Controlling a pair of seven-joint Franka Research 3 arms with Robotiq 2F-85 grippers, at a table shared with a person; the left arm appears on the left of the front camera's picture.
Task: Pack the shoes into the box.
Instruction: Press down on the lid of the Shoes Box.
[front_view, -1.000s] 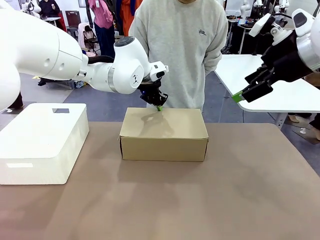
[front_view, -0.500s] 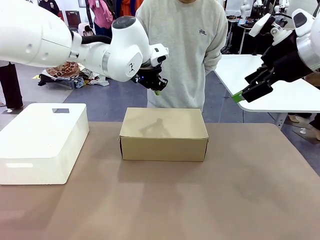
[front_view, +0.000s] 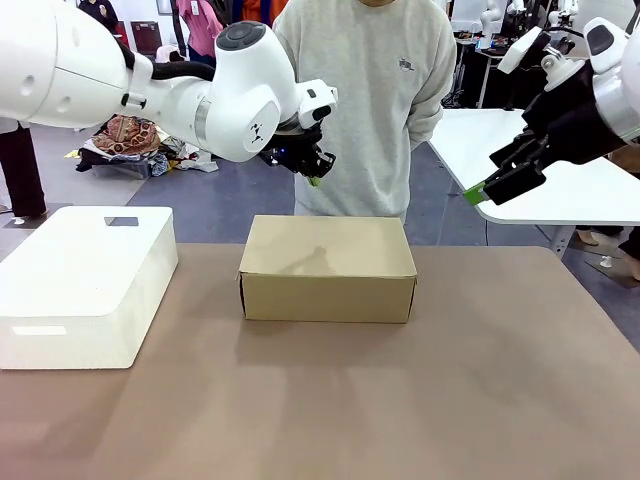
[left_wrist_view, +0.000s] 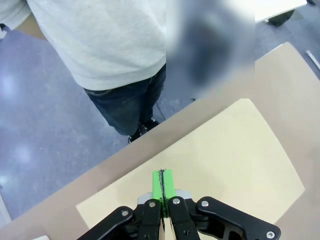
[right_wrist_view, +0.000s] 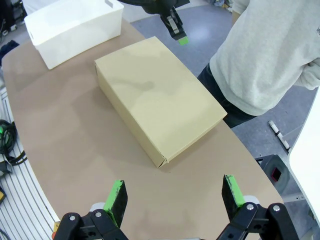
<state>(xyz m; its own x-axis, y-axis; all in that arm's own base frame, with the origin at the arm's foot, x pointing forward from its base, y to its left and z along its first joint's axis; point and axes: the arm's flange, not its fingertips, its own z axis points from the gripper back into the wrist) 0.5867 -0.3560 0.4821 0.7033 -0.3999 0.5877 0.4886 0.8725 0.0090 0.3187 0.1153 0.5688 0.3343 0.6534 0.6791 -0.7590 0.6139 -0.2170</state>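
The brown cardboard box (front_view: 328, 266) sits closed at the middle of the table, its flat lid (left_wrist_view: 210, 170) down; in the right wrist view the box (right_wrist_view: 157, 102) lies ahead. The shoes are out of view. My left gripper (front_view: 315, 180) hangs shut and empty in the air above the box's far edge, its green pads (left_wrist_view: 163, 184) pressed together. The same gripper (right_wrist_view: 180, 40) hovers past the box's far corner in the right wrist view. My right gripper (front_view: 474, 195) is raised off to the right, open and empty, its green fingertips (right_wrist_view: 118, 194) wide apart.
A white rectangular block (front_view: 85, 280) stands on the table's left side. A person in a grey sweater (front_view: 365, 90) stands at the far edge behind the box, hands behind the back. A white table (front_view: 560, 180) is at the right.
My left gripper has risen from the box's lid near its far edge to well above it, still shut. The right arm and the box have not moved.
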